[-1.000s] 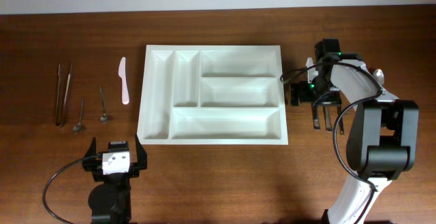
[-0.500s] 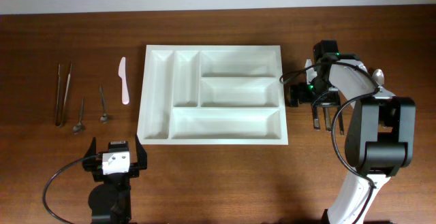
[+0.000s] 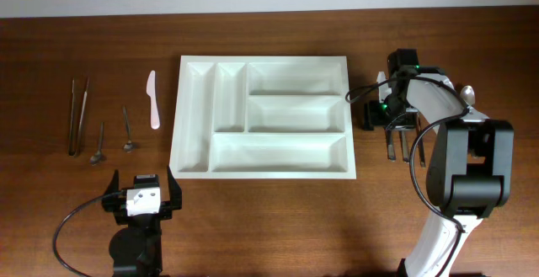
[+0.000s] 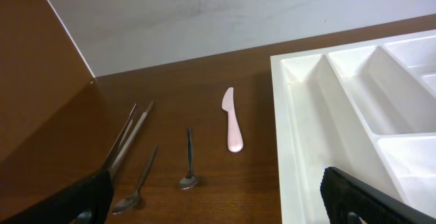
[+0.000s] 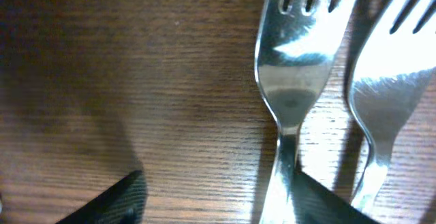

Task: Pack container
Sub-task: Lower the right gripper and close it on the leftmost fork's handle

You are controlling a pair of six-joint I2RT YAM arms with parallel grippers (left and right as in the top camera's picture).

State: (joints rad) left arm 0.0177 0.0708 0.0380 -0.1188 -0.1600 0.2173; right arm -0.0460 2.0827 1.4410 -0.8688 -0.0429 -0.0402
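Note:
The container (image 3: 263, 59) is a big white compartment tray in the middle of the table, and its compartments show nothing inside. Its left rim (image 4: 286, 115) fills the right of the left wrist view. My right gripper (image 3: 390, 119) is down at the table just right of the tray, over two metal forks (image 3: 392, 147). In the right wrist view one fork (image 5: 289, 81) lies between my open right gripper (image 5: 218, 197) fingers, close to the right finger, with a gap to the left finger. A second fork (image 5: 388, 94) lies beside it. My left gripper (image 3: 142, 178) stands open near the front left.
Left of the tray lie a white plastic knife (image 3: 153, 100), two small spoons (image 3: 127, 131) (image 3: 99, 142) and metal tongs (image 3: 77, 117). The left wrist view shows the same knife (image 4: 233, 122) and tongs (image 4: 129, 132). A spoon bowl (image 3: 467, 96) shows behind my right arm.
The right gripper's jaws have narrowed around the fork handle. The left arm and the tray have not moved.

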